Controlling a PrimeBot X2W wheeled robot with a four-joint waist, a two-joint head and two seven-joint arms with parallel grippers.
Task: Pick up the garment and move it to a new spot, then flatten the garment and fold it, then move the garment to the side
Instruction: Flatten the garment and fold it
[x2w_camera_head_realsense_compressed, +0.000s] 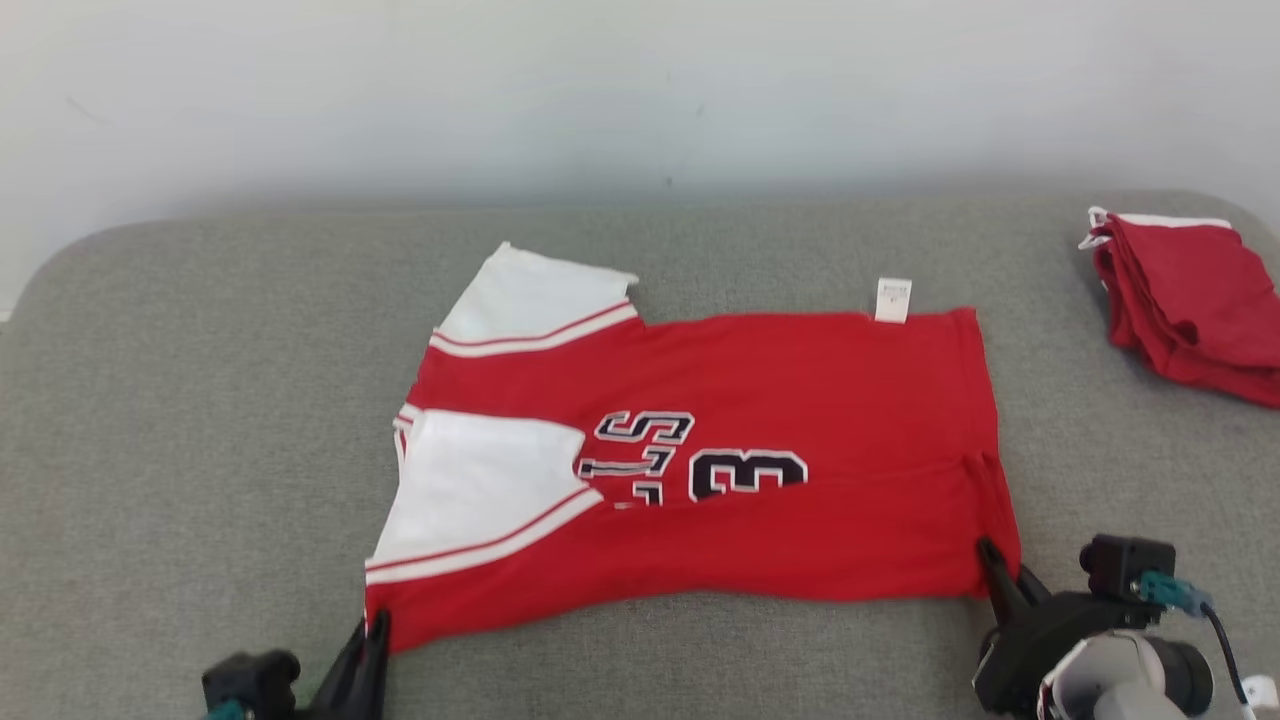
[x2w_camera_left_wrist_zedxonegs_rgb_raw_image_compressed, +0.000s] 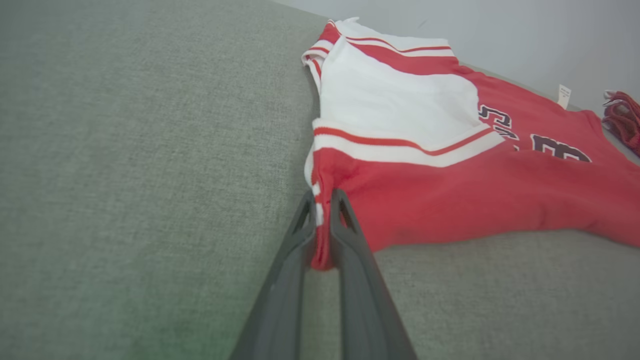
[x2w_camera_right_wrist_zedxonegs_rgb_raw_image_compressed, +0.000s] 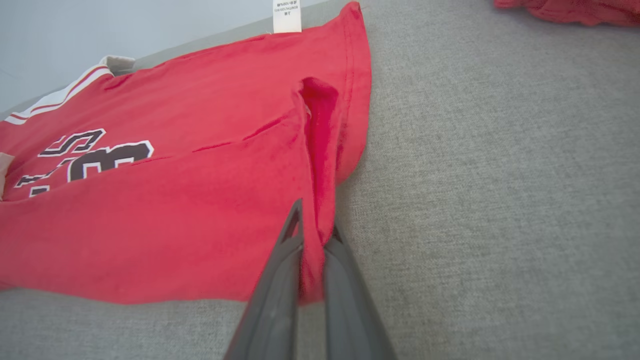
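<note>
A red jersey (x2w_camera_head_realsense_compressed: 780, 400) with white sleeves and a dark number lies spread sideways on the grey surface, collar end to the left, hem to the right. Its near long edge is folded over onto the body. My left gripper (x2w_camera_head_realsense_compressed: 375, 630) is shut on the near left corner of the jersey (x2w_camera_left_wrist_zedxonegs_rgb_raw_image_compressed: 450, 195), the red cloth pinched between its fingers (x2w_camera_left_wrist_zedxonegs_rgb_raw_image_compressed: 305, 220). At the near right corner my right gripper (x2w_camera_head_realsense_compressed: 990, 560) is shut on the hem of the jersey (x2w_camera_right_wrist_zedxonegs_rgb_raw_image_compressed: 200, 200), which bunches up between its fingers (x2w_camera_right_wrist_zedxonegs_rgb_raw_image_compressed: 295, 235).
A stack of folded red garments (x2w_camera_head_realsense_compressed: 1190, 300) sits at the far right edge of the grey cushioned surface (x2w_camera_head_realsense_compressed: 200, 400). A pale wall (x2w_camera_head_realsense_compressed: 640, 90) rises right behind it. A white care label (x2w_camera_head_realsense_compressed: 892, 300) sticks out from the jersey's far edge.
</note>
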